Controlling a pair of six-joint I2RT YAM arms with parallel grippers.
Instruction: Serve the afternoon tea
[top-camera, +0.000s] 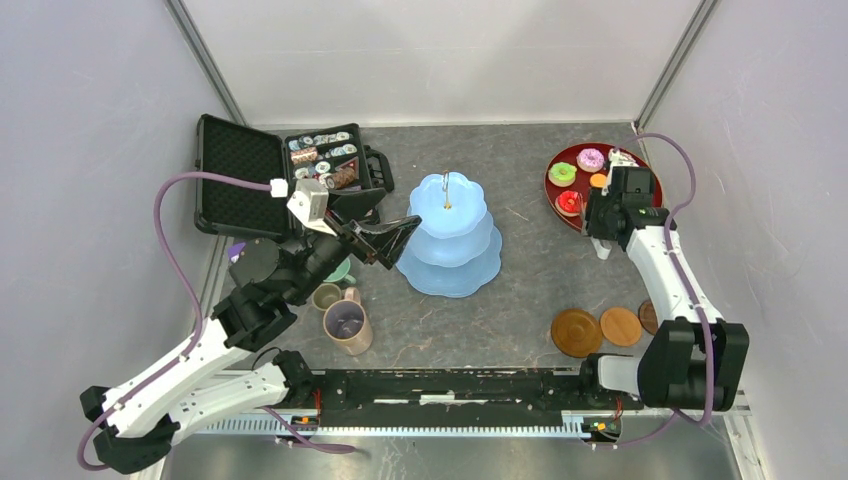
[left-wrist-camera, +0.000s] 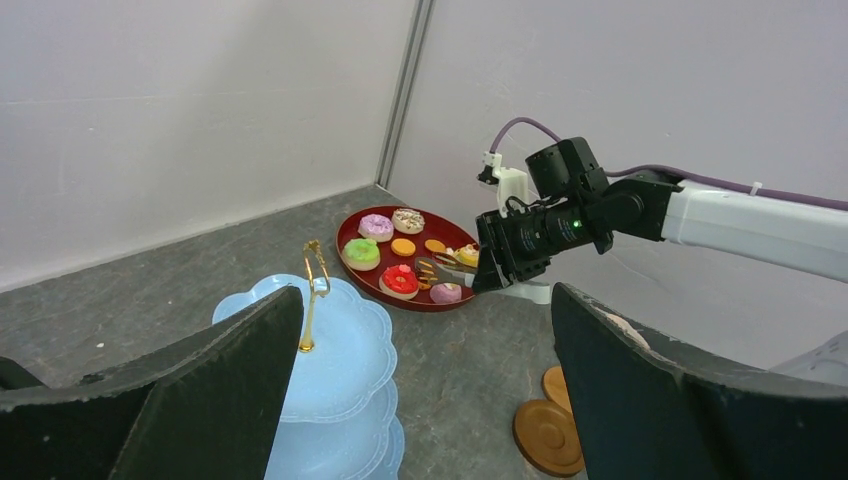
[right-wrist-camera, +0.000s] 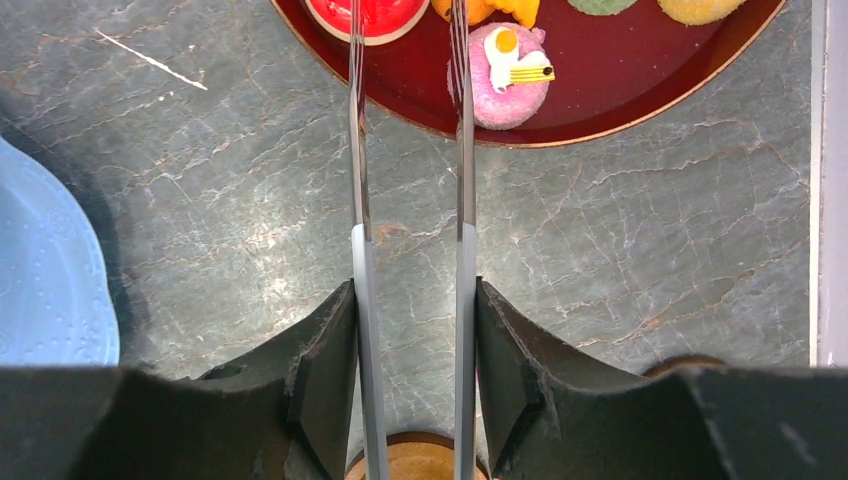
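Note:
The pale-blue three-tier cake stand (top-camera: 450, 235) stands mid-table with bare tiers; it also shows in the left wrist view (left-wrist-camera: 335, 345). Green (top-camera: 562, 172), pink (top-camera: 590, 158) and red (top-camera: 568, 202) donuts and an orange biscuit (top-camera: 598, 180) lie on the dark-red tray (top-camera: 553, 190). My right gripper (right-wrist-camera: 410, 295) is part-open around metal tongs (right-wrist-camera: 360, 250), whose arms reach over the tray between the red donut (right-wrist-camera: 380, 15) and a pink cake (right-wrist-camera: 510, 75); their tips are out of view. My left gripper (top-camera: 385, 240) is open and empty, raised left of the stand.
A tan mug (top-camera: 347, 326), small olive cup (top-camera: 326, 296) and green cup (top-camera: 340, 272) stand under the left arm. Three brown coasters (top-camera: 576, 332) lie at the front right. An open black case of tins (top-camera: 240, 175) sits at the back left. Walls enclose the table.

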